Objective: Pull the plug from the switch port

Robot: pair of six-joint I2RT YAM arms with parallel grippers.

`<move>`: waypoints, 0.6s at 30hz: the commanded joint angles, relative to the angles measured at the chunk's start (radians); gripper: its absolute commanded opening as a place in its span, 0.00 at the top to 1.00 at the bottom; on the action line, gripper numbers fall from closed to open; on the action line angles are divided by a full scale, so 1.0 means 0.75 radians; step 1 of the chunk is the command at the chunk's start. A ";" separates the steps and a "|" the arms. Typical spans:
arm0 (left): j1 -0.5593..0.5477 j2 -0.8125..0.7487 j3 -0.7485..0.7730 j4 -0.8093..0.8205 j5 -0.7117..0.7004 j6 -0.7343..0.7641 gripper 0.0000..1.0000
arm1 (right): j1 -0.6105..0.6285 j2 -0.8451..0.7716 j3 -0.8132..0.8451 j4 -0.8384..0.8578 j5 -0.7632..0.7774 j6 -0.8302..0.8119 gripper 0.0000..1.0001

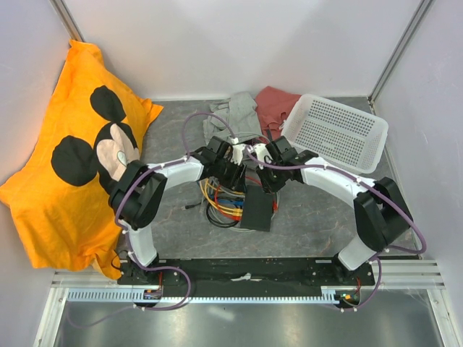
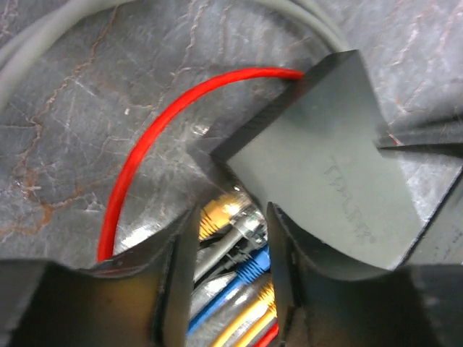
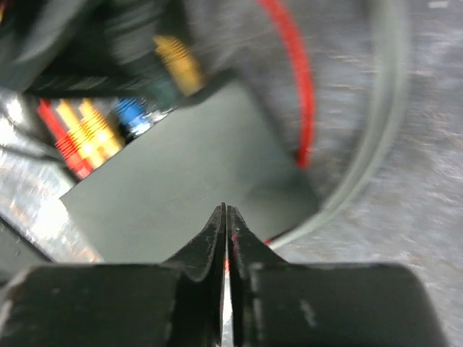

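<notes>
The box [image 1: 257,211] is seen lying flat near the middle of the tabletop [image 1: 173,228], a little toward the near edge, with both arms bent in over it. A tangle of yellow, orange and blue cables [image 1: 221,201] is piled against its left side.

The left hand [image 2: 231,215] is held open, low over the tabletop. Its fingers [image 2: 177,285] are set either side of a bunch of plugs at the box's edge. A yellow plug [image 2: 219,212] is caught up at the fingertips, a blue plug [image 2: 253,266] further back, and clear ones between. The switch port is hidden behind those plugs, so the socket meant cannot be picked out.

A red cable [image 2: 137,155] is looped out from the box's corner and down behind one finger. A grey cable [image 2: 43,50] is curved round beyond it.

The right hand [image 3: 226,211] is closed, fingers pressed together. Its tips are placed over the box's top face near an edge, probably resting on it, though that is left uncertain by the blurred view.

At the far right corner a white basket [image 1: 336,131] is set. A grey cloth [image 1: 233,116] and a red cloth [image 1: 275,105] are heaped at the far edge. An orange Mickey Mouse cloth [image 1: 72,159] is draped over the left edge.
</notes>
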 commanded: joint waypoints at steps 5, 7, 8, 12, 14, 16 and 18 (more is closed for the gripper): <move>0.055 0.059 0.062 -0.016 0.042 0.042 0.52 | 0.068 -0.048 -0.137 0.021 0.014 -0.136 1.00; 0.064 0.067 0.058 -0.012 0.122 0.038 0.52 | 0.066 -0.048 -0.169 0.027 0.018 -0.142 1.00; 0.068 0.077 0.060 -0.006 0.145 0.034 0.52 | 0.066 -0.050 -0.176 0.029 0.026 -0.144 1.00; 0.068 0.110 0.074 -0.004 0.221 0.030 0.52 | 0.066 -0.033 -0.190 0.047 0.024 -0.150 1.00; 0.072 0.128 0.092 -0.010 0.235 0.036 0.52 | 0.066 -0.017 -0.192 0.050 0.024 -0.154 1.00; 0.080 0.163 0.119 -0.028 0.261 0.046 0.52 | 0.068 -0.013 -0.196 0.054 0.024 -0.156 1.00; 0.094 0.183 0.137 -0.055 0.282 0.049 0.52 | 0.068 -0.007 -0.198 0.056 0.026 -0.158 1.00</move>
